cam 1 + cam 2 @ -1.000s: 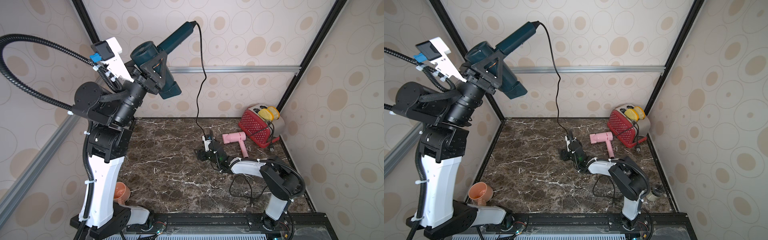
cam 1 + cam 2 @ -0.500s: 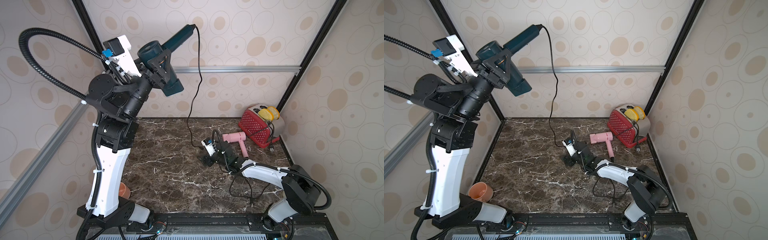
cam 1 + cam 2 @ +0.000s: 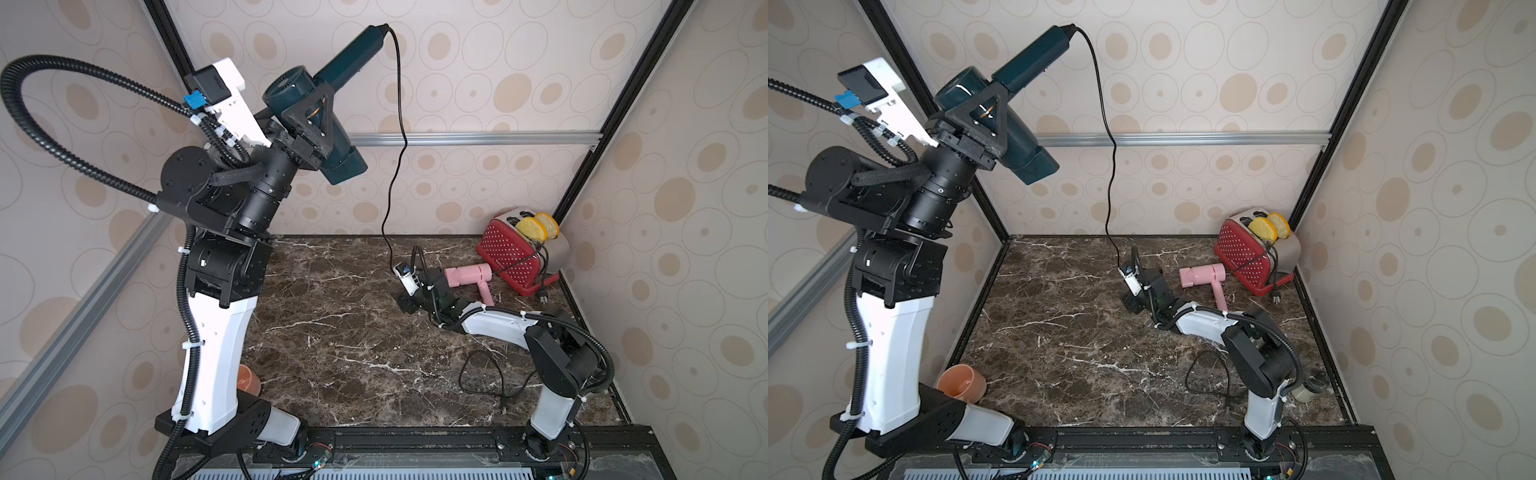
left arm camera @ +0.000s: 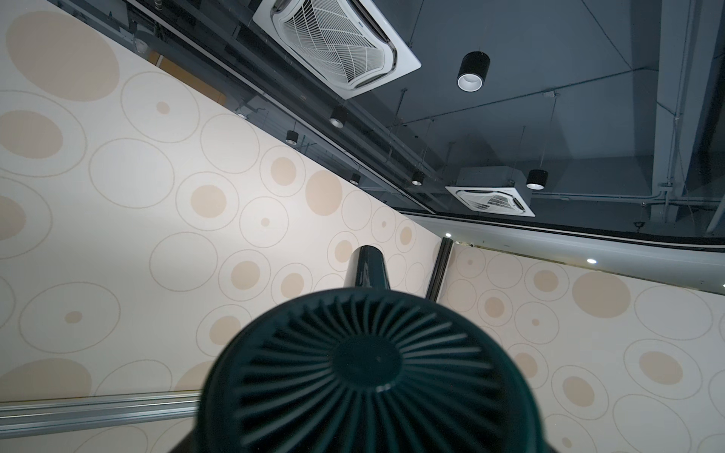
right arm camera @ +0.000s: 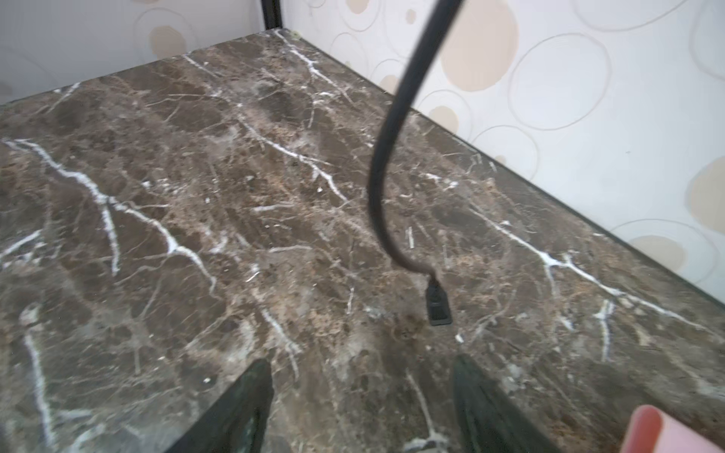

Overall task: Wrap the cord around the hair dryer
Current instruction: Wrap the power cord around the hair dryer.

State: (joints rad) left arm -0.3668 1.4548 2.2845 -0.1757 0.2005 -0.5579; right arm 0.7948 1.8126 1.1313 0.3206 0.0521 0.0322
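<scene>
The left pincer is clamped tight on the fat middle of the dark blue-green hair dryer. It holds it high above the tabletop. The thin black cord hangs from the handle, soft and bendy, down to the shiny brown stone top. The right pincer sits low with its jaws apart, holding nothing. The cord is just in front of it. It should probably slide forward, pinch the cord gently, then loop it round the smooth handle without tugging.

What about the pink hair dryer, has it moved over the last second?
No. The pink hair dryer lies in the same spot beside the red toaster in both top views, handle pointing the same way.
</scene>
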